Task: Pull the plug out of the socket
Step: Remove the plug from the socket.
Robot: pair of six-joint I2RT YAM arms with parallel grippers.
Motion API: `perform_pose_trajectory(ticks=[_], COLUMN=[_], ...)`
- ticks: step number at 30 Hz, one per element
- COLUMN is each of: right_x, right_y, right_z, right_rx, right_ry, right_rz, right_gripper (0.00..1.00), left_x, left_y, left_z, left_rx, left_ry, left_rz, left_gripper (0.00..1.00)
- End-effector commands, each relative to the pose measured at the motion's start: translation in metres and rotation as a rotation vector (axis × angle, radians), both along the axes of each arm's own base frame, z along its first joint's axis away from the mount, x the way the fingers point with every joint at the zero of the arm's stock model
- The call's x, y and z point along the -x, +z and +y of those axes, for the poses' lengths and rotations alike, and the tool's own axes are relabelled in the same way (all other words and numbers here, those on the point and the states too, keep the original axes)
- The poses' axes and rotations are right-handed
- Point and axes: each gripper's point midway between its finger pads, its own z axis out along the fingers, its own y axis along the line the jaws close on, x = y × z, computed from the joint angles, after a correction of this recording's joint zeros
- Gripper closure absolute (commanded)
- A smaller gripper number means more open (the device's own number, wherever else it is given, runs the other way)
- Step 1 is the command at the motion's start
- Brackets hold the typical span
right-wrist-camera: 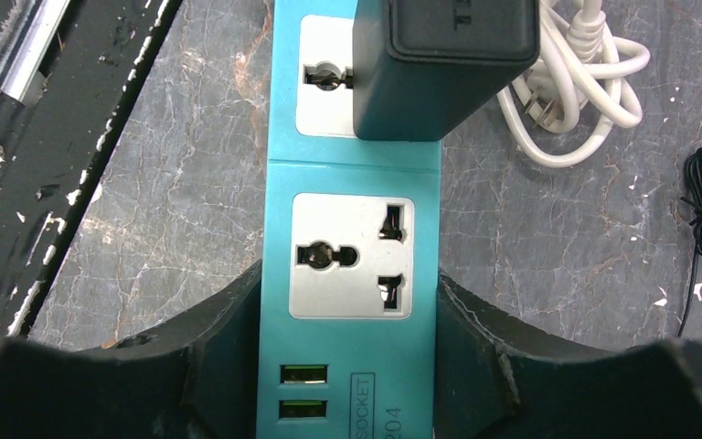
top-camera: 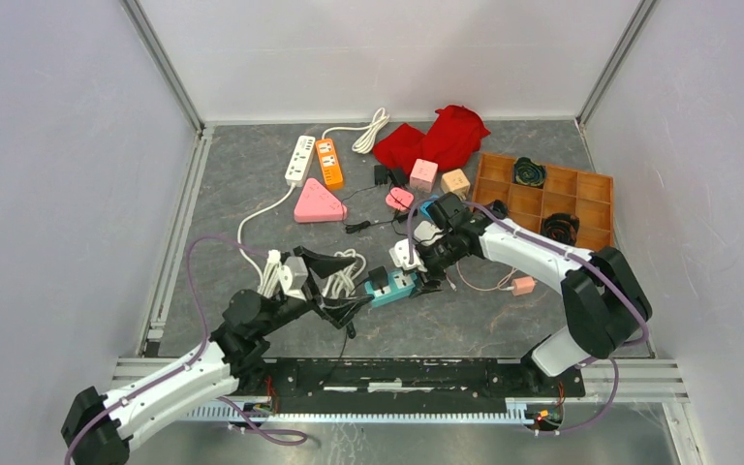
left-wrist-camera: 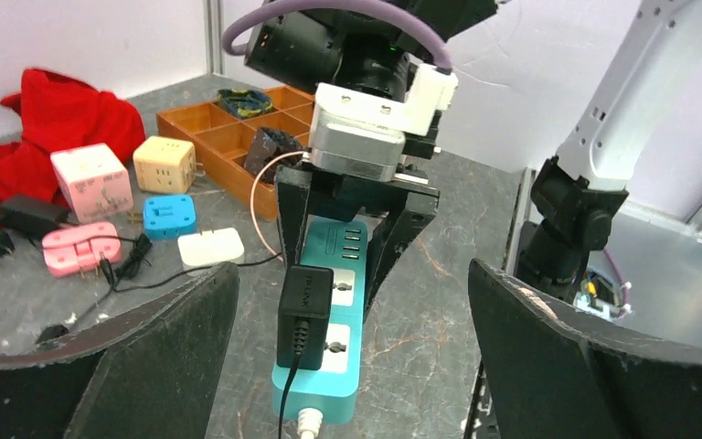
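Right wrist view: one teal power strip [right-wrist-camera: 352, 183] is held up off the bench [right-wrist-camera: 558, 256], with the right hand [right-wrist-camera: 347, 315] clamped across its two long sides. Two socket faces and two USB ports are showing. One black plug [right-wrist-camera: 446, 55] sits in the socket at 12 o'clock, and from above the left hand [top-camera: 360, 281] is spread wide, holding nothing, just at 9 o'clock of that plug.

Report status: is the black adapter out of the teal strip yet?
Done: the right pincer is clamped on the USB end of the teal plastic power strip, bracing it. In hand: the left pincer is wide open, lined up on the black boxy plug adapter but not touching it. Left: close on the adapter and pull; it is still seated in the strip.
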Motion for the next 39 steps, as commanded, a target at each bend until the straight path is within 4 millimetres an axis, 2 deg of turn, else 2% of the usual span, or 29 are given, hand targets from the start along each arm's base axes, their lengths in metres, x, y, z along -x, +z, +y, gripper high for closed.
perform_pose_trajectory(ticks=[1, 4, 7, 11, 16, 23, 33, 39], right_x=[-0.001, -0.001, 0.001, 0.000, 0.003, 0.005, 0.006, 0.005], right_y=[0.027, 0.028, 0.029, 0.032, 0.031, 0.032, 0.029, 0.029], right_z=[0.011, 0.011, 0.010, 0.008, 0.007, 0.007, 0.007, 0.006], right_rx=[-0.092, -0.094, -0.095, -0.099, -0.096, -0.093, -0.076, -0.075], right_ry=[0.051, 0.055, 0.059, 0.059, 0.078, 0.085, 0.091, 0.086], right_rz=[-0.012, 0.002, 0.031, 0.060, 0.108, 0.150, 0.202, 0.205], right_gripper=[1.00, 1.00, 1.00, 1.00, 1.00, 1.00, 1.00, 1.00], left_x=[-0.009, -0.008, -0.016, -0.024, -0.030, -0.054, -0.057, -0.054], left_y=[0.013, 0.020, 0.022, 0.012, 0.012, -0.004, -0.021, -0.030], left_z=[0.000, -0.011, -0.020, -0.024, -0.032, -0.033, -0.032, -0.037], left_rx=[0.074, 0.105, 0.081, -0.020, -0.101, -0.232, -0.286, -0.309], left_ry=[0.040, -0.010, -0.006, 0.023, 0.015, 0.114, 0.124, 0.094], left_rz=[0.150, 0.238, 0.313, 0.315, 0.293, 0.324, 0.331, 0.341], left_gripper=[0.00, 0.00, 0.02, 0.10, 0.18, 0.25, 0.31, 0.39])
